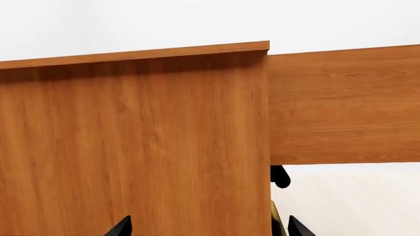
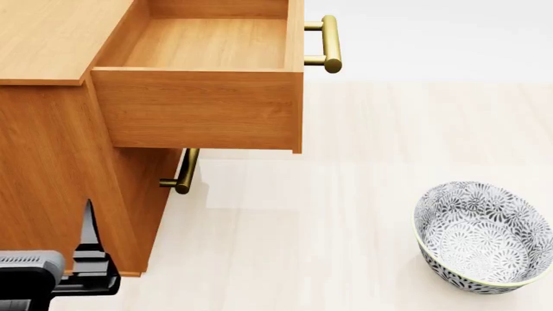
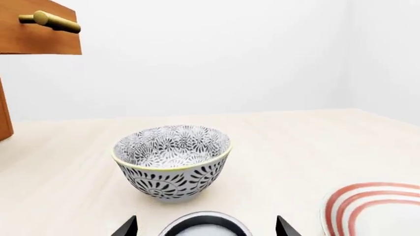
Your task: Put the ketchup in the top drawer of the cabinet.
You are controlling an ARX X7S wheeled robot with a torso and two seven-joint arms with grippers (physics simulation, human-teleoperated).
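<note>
The orange-brown cabinet stands at the left, and its top drawer is pulled out and empty, with its brass handle at the front. The cabinet side fills the left wrist view, with the drawer's side beyond it. My left gripper is open and empty, close against the cabinet side. My right gripper is open, its tips wide on either side of a round shiny silver lid, apparently the ketchup can's top. They do not touch it. The red label is hidden.
A grey patterned bowl sits on the pale floor at the right, just beyond the lid in the right wrist view. A red-striped white plate lies beside it. The lower drawer's brass handle sticks out under the open drawer.
</note>
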